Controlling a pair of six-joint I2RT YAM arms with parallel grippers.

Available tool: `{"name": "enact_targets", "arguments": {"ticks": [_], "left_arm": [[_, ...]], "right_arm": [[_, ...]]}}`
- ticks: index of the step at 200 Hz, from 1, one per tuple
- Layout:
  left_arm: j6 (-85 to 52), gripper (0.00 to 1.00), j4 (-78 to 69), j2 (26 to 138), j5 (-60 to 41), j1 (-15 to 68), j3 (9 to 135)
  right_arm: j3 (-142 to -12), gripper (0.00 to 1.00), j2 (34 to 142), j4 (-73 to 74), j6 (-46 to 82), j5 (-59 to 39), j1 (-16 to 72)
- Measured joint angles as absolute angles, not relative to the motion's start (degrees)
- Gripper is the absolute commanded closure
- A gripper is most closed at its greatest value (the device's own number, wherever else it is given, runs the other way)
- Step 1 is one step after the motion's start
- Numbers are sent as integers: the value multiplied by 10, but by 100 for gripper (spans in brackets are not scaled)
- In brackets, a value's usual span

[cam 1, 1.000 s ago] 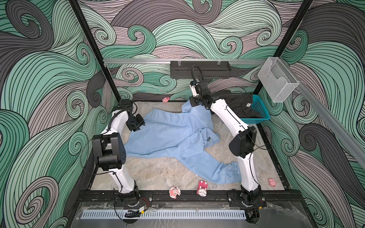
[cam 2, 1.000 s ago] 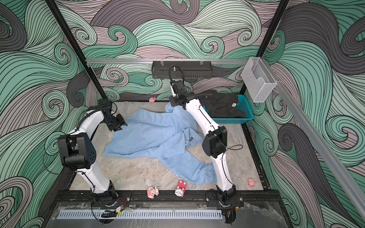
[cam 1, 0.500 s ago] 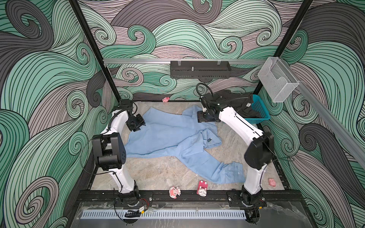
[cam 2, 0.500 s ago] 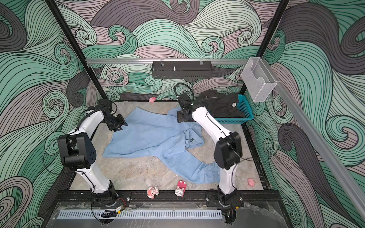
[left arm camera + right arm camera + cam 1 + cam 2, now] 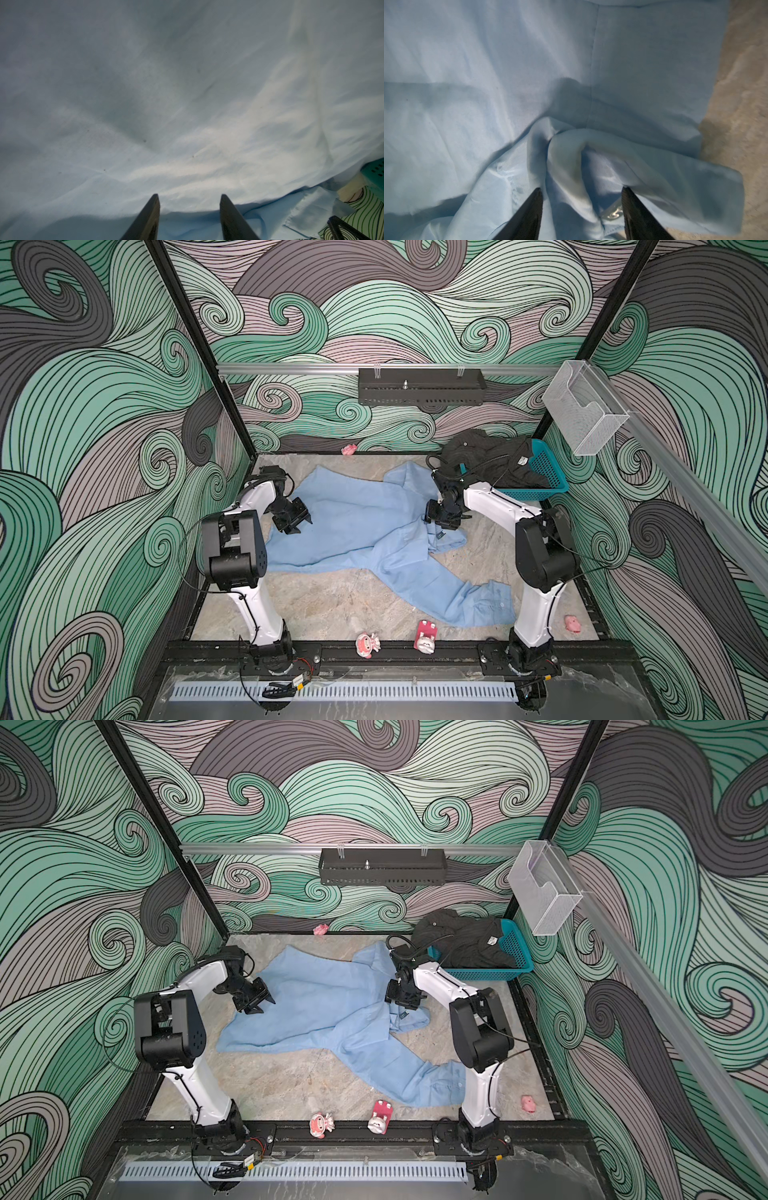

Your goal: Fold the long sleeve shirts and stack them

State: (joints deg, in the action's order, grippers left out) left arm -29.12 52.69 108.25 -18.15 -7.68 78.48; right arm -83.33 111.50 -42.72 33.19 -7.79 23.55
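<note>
light blue shirt (image 5: 353,522), charcoal-black shirt (image 5: 486,456), teal basket (image 5: 548,466); green-and-grey swirl-patterned walls (image 5: 374,315)

Robot lab test cell. Evidence: black frame posts (image 5: 198,344), wave-print wall panels (image 5: 395,315), two white arms (image 5: 257,605) bolted to a black base rail (image 5: 332,657), stone-look tabletop (image 5: 332,605), aluminium rail (image 5: 291,369) carrying a perforated black tray (image 5: 419,386) and a clear bin (image 5: 582,410).
</note>
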Motion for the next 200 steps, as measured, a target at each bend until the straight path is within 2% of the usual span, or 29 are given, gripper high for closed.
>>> {"name": "enact_targets", "arguments": {"ticks": [28,38,70,114,136,155,157,164,168,189,200], "left_arm": [[-302,57,521,1118,-181,-77,777],[-308,60,515,1129,-181,-79,778],[-325,62,520,1166,-179,-89,811],[-333,66,534,1236,-175,-109,923],[-333,66,544,1262,-173,-119,966],[-332,66,547,1269,-174,-128,976],[-332,66,547,1269,-174,-129,976],[-332,66,548,1269,-174,-131,976],[-332,66,548,1269,-174,-133,976],[-330,66,548,1267,-178,-138,972],[-329,65,547,1263,-180,-138,966]], "right_arm": [[-851,91,1142,-413,326,-115,231],[-865,100,1149,-410,320,-127,229],[-961,100,1185,-408,293,-166,216],[-1115,100,1232,-398,247,-225,199],[-1126,100,1211,-399,228,-245,196],[-1072,100,1162,-398,220,-249,192],[-1065,98,1157,-399,219,-249,192],[-1036,81,1135,-399,219,-248,190],[-1016,74,1121,-400,219,-245,188],[-938,52,1072,-416,217,-219,176],[-903,46,1051,-425,216,-198,172]]}}
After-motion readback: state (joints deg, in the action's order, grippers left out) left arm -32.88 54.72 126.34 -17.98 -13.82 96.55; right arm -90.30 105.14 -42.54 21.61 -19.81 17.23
